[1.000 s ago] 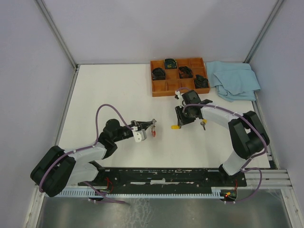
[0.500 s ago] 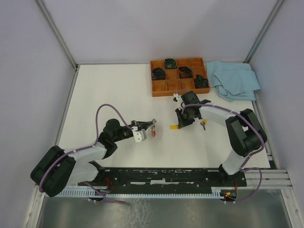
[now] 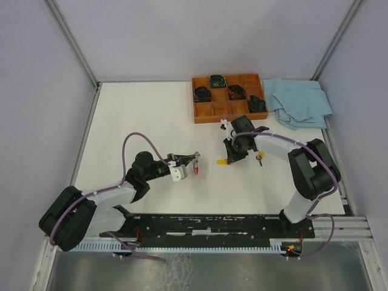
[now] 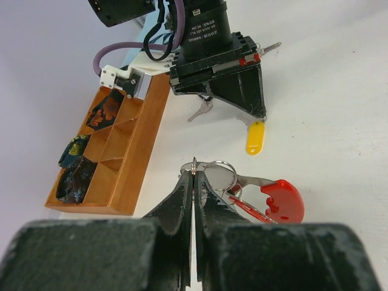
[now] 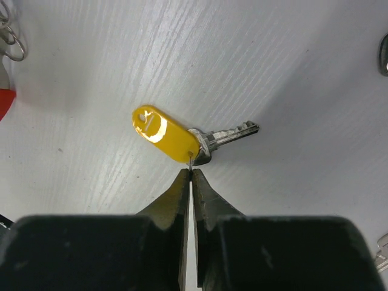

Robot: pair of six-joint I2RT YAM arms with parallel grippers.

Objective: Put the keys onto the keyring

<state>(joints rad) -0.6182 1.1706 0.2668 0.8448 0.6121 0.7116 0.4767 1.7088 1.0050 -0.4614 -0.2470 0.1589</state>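
One white table (image 3: 145, 121) holds it all. Two arms stand on it, the left arm (image 3: 109, 197) and the right arm (image 3: 303, 163). At the back lie one blue cloth (image 3: 300, 102) and one wooden tray (image 3: 212, 120) with four dark bundles (image 3: 202, 94) in its boxes.

The left gripper (image 4: 193, 176) has its jaws squeezed tight on the one keyring (image 4: 282, 201), holding it by the thin silver ring, near the middle of the table. The right gripper (image 5: 191, 173) has its jaws almost together, pinching the edge of one yellow key (image 5: 165, 134) that lies flat on the table. One silver key (image 3: 259, 160) with a yellow tag lies just beside that arm.

A second ago the right jaws were wider apart; now they have closed. The left arm has not moved.
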